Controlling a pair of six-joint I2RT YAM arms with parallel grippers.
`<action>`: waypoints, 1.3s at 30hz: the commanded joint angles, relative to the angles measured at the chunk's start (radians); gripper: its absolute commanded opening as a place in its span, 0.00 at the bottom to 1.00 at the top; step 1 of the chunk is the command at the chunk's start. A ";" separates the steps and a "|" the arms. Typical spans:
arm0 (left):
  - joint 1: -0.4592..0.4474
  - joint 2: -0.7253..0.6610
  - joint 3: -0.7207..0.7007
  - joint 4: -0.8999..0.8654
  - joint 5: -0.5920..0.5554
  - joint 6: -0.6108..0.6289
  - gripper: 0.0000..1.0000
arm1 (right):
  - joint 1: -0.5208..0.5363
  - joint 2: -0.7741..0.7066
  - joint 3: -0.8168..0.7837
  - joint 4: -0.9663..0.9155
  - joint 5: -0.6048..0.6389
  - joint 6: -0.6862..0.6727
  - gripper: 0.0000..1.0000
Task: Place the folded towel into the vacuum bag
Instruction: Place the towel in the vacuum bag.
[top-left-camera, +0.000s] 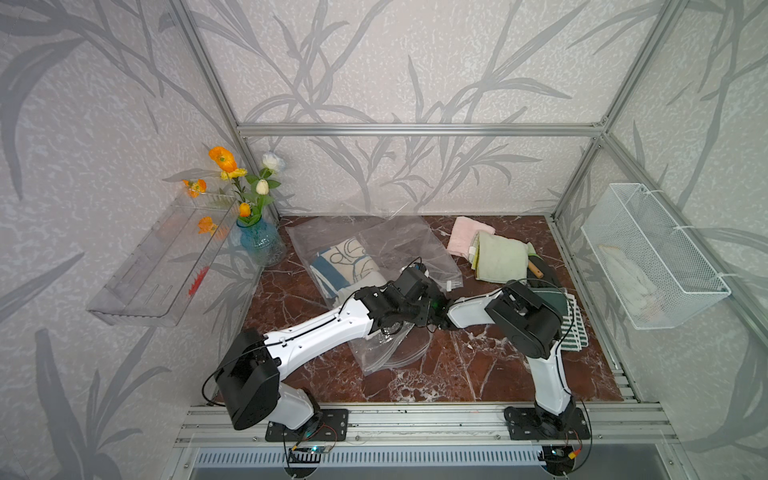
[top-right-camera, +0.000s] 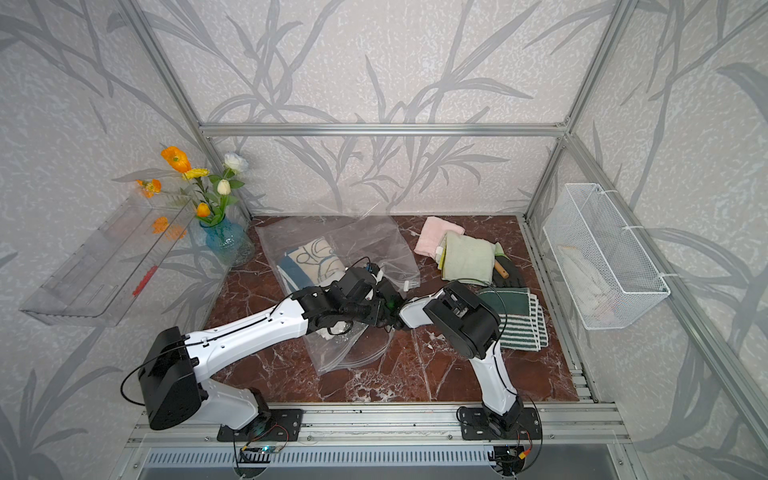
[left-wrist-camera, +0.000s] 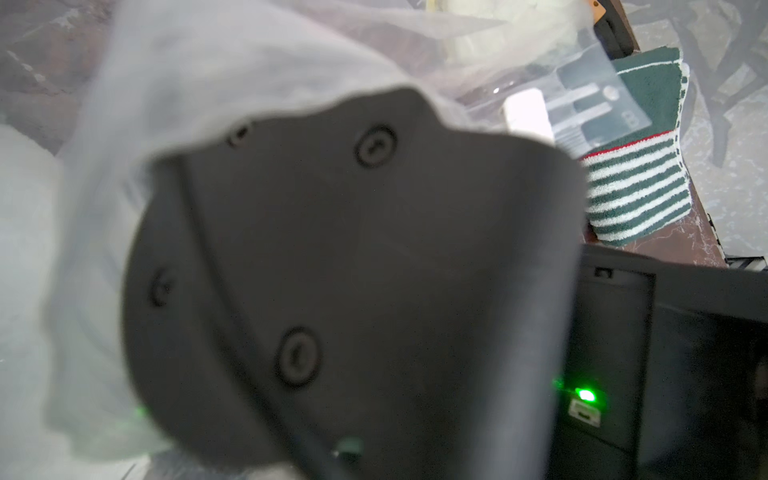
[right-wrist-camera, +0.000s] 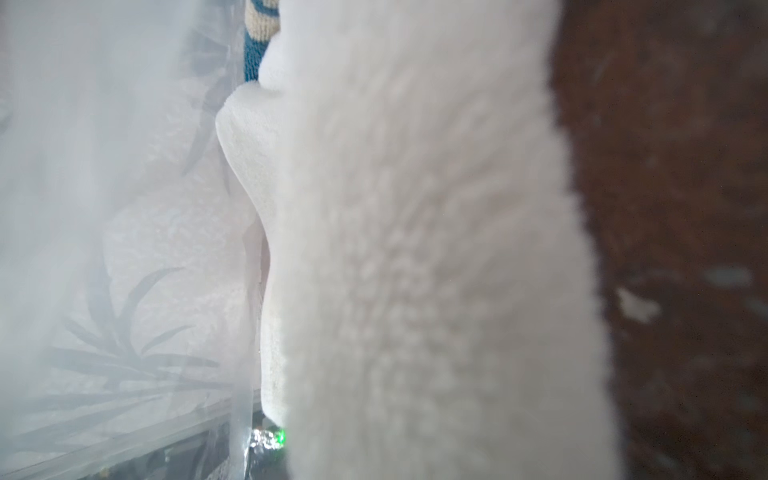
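The vacuum bag (top-left-camera: 399, 249) (top-right-camera: 365, 245) lies clear and crinkled across the middle of the marble table, with a blue-and-beige patterned towel (top-left-camera: 349, 262) inside it. In the right wrist view a white fluffy folded towel (right-wrist-camera: 415, 249) fills the frame, with bag film (right-wrist-camera: 104, 208) beside it. My left gripper (top-left-camera: 434, 309) reaches over the bag and meets my right gripper (top-left-camera: 446, 318) at the bag's right edge. Neither gripper's jaws show. A dark part of the right arm (left-wrist-camera: 353, 270) blocks the left wrist view, with bag film draped over it.
Pink (top-left-camera: 467, 235) and pale green (top-left-camera: 498, 257) towels lie at the back right. A green striped towel (top-left-camera: 575, 328) (left-wrist-camera: 636, 187) sits by the right elbow. A flower vase (top-left-camera: 259, 243) stands back left. A wire basket (top-left-camera: 652, 257) hangs on the right wall and a clear shelf (top-left-camera: 166, 266) on the left wall.
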 joint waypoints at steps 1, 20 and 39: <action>-0.026 -0.013 0.030 0.049 0.096 -0.017 0.00 | 0.017 0.033 0.091 0.063 0.059 -0.021 0.08; -0.013 -0.030 -0.007 0.074 0.079 -0.011 0.02 | -0.042 0.010 0.111 -0.071 -0.151 -0.122 0.04; 0.017 -0.078 -0.058 0.037 0.018 -0.030 0.04 | -0.004 0.104 0.209 -0.033 -0.077 0.003 0.61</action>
